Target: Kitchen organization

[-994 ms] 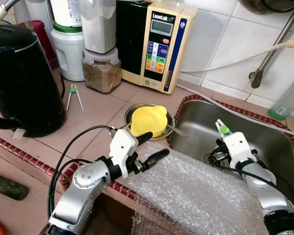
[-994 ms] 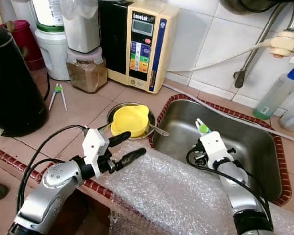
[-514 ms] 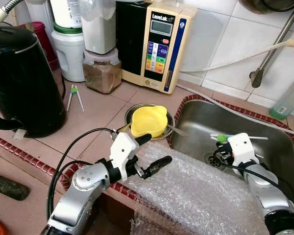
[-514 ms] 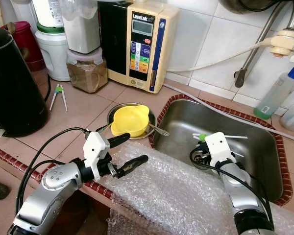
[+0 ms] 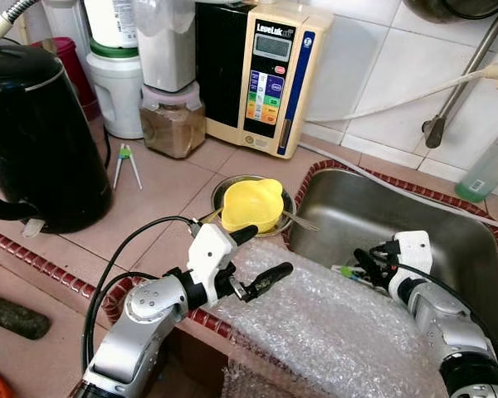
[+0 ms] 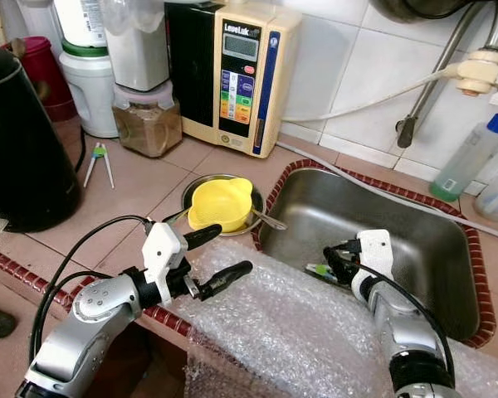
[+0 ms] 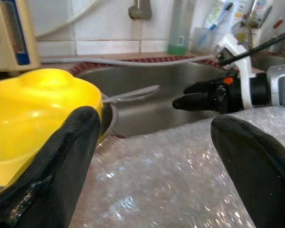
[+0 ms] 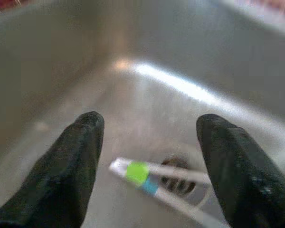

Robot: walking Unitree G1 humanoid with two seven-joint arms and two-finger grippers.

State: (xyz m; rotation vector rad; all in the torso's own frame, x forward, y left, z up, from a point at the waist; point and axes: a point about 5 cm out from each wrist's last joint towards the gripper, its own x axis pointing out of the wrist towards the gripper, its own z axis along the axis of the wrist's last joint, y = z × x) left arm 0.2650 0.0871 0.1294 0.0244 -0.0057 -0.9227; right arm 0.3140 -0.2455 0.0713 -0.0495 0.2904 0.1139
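A pair of white training chopsticks [image 8: 142, 173] with a green and blue joint lies on the floor of the steel sink [image 5: 448, 240], beside the drain [image 8: 176, 175]. My right gripper [image 5: 367, 262] hovers open just above them, its fingers pointing left and holding nothing. My left gripper [image 5: 270, 250] stands open over the edge of a bubble wrap sheet [image 5: 332, 332], close to a yellow bowl [image 5: 251, 204] that sits in a small steel dish with a spoon. In the left wrist view the yellow bowl [image 7: 38, 104] lies by one finger.
A black kettle [image 5: 33, 133] stands at the left, a water ioniser [image 5: 266, 75] and jars [image 5: 173, 99] at the back. A second green chopstick pair [image 5: 125, 162] lies on the tiled counter. A hose and tap pipe [image 5: 456, 91] run above the sink.
The right gripper let go of the chopsticks, which dropped flat onto the sink floor. It then turned to point left. The left gripper barely moved.
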